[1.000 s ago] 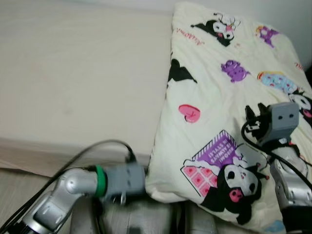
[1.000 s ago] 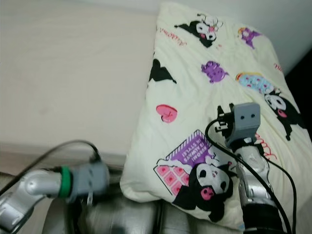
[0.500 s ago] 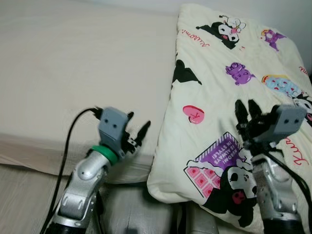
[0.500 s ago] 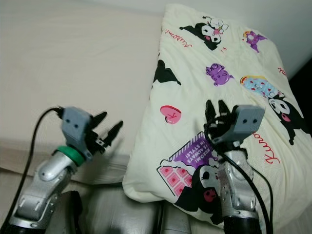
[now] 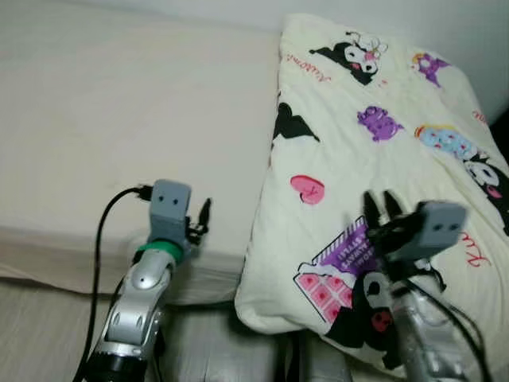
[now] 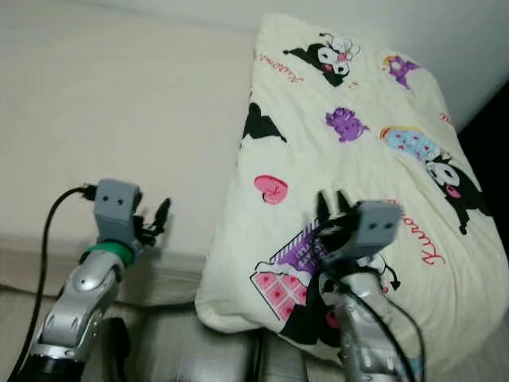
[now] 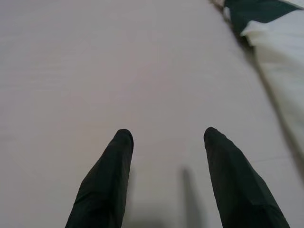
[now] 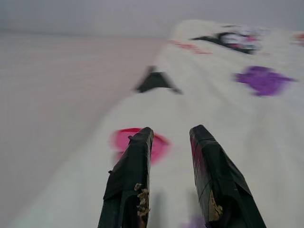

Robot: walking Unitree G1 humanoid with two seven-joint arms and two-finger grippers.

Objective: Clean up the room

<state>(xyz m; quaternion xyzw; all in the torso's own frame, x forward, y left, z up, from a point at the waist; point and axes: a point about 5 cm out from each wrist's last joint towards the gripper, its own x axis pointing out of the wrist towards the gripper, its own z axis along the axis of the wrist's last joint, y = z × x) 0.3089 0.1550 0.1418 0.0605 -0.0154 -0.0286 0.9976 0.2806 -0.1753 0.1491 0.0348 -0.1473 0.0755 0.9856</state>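
From the head, a cream cartoon-print blanket lies folded over the right half of the bed, its near corner hanging over the front edge. The bare beige mattress takes up the left half. The left gripper is raised over the mattress's front edge, just left of the blanket's side, a black cable looping from its grey wrist block. The right gripper hovers above the blanket's near part, over a purple-and-pink house print and just right of a pink heart.

The other eye shows the same layout, with a dark gap right of the blanket.

Along the left wrist, two black fingers stand well apart over plain mattress, empty between them; the blanket's edge sits off at one corner.

Along the right wrist, the fingers are parted by a narrow gap, holding nothing, aimed at the blurred pink heart.
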